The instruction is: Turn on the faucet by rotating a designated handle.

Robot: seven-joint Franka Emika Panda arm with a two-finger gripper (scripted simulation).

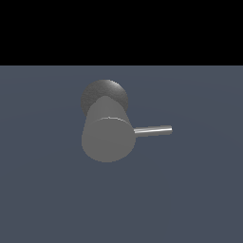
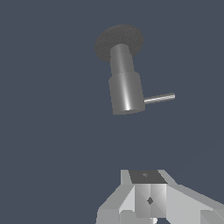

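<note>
Covering most of the exterior view below a black band along the top, a flat blue-grey floor point(image 1: 199, 199) carries everything else. Near the centre of that frame stands the faucet point(image 1: 107, 135), a thick matte grey cylinder whose flat round end faces the camera, joined behind to a darker speckled round base point(image 1: 102, 92) that sits slightly higher in the frame. In the wrist view the faucet point(image 2: 126, 89) appears in the upper middle of the frame, with a narrower neck between cylinder and base.

At the lower edge of the wrist view, the pale body of the gripper point(image 2: 148, 199) shows only in part; its fingertips show in the frame, close together. It is well apart from the faucet.

Smallest is the handle point(image 1: 153, 130), a thin shiny rod sticking out of the cylinder's side toward the exterior view's right, roughly level, untouched.
</note>
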